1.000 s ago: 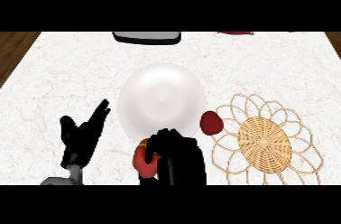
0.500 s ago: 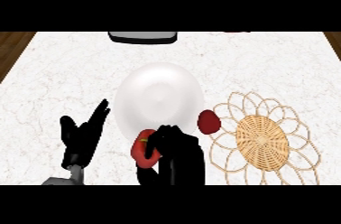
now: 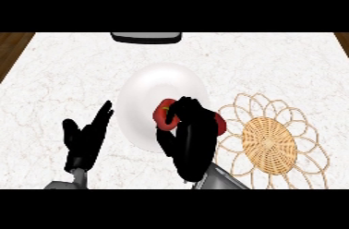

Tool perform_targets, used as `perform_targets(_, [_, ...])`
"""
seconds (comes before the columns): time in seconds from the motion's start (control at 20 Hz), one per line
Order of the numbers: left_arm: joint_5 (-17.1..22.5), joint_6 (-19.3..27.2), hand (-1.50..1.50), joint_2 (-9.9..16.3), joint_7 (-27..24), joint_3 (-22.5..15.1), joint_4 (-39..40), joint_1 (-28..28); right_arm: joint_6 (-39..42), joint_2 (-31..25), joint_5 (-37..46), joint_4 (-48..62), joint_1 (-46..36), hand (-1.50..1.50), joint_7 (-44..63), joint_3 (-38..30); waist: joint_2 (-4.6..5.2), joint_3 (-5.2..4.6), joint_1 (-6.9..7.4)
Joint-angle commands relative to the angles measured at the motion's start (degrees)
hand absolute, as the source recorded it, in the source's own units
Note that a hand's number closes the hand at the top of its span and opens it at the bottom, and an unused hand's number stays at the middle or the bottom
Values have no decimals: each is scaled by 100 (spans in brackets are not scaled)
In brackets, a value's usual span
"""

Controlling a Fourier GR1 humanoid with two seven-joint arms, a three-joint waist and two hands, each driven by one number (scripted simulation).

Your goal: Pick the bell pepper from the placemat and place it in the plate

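We are carrying the pepper [image 3: 164, 114] over the plate [image 3: 147, 92], and the step in hand is the set-down. To do it well, we would bring the pepper toward the plate's middle, roughly eleven o'clock from where it hangs, lower it until it rests on the white surface, and only then let the fingers part, so it does not roll off the rim. Another red thing [image 3: 219, 123] sits at three o'clock of our right hand [image 3: 187, 131], just beside the plate's edge, and we should leave it alone. The right hand is curled round the pepper, which shows red at its nine o'clock side, above the plate's right part. The mat [image 3: 270, 138] lies to the right. Our left hand [image 3: 85, 140] rests open, fingers up, at eight o'clock of the plate.
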Motion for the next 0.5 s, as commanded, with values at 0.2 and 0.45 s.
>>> perform_targets(0.2, [-123,127,0,-243,109,-138,309,-141,-1421,67,-594,1387,-740,150,738,-658,53,-30,-23])
perform_targets(0.45, [94,-211,0,44,-40,100,268,24,-960,67,-1646,2033,-1130,150,650,-1268,71,-35,72])
